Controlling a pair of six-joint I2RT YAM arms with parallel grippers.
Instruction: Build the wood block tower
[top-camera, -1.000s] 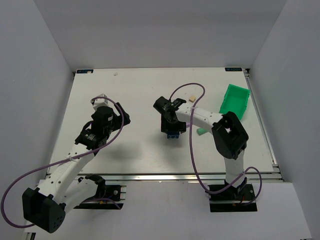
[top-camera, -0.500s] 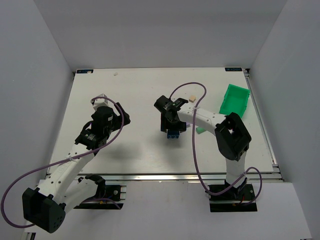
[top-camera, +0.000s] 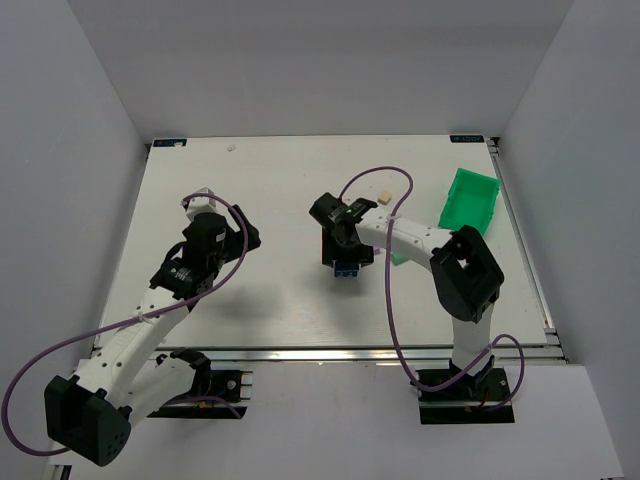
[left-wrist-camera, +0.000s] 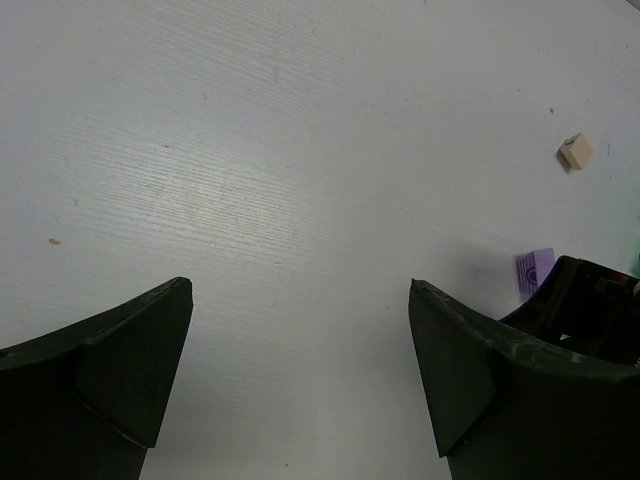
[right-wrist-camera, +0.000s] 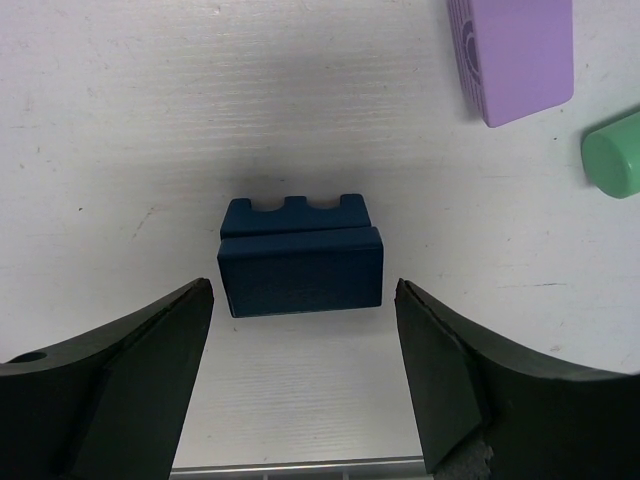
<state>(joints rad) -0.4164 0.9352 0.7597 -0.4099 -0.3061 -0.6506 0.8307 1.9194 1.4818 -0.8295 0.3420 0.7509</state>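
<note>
Right gripper (right-wrist-camera: 302, 295) hangs spread wide, fingers either side of the dark blue notched wooden block (right-wrist-camera: 300, 270) mid-table, not touching it, lilac purple wooden block (right-wrist-camera: 512, 55) and mint green wooden cylinder (right-wrist-camera: 615, 155) near it, left gripper (left-wrist-camera: 298, 290) spread wide over the white table (top-camera: 270, 180).

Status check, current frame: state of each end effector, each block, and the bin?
left end effector: open, empty.
right end effector: open, straddling the dark blue block, gaps on both sides.
dark blue block: resting on the table, not gripped.
lilac block: lying flat, loose.
mint green block: loose, partly out of frame.
cream block: loose, alone.
green bin: on the table, contents not visible.
</note>
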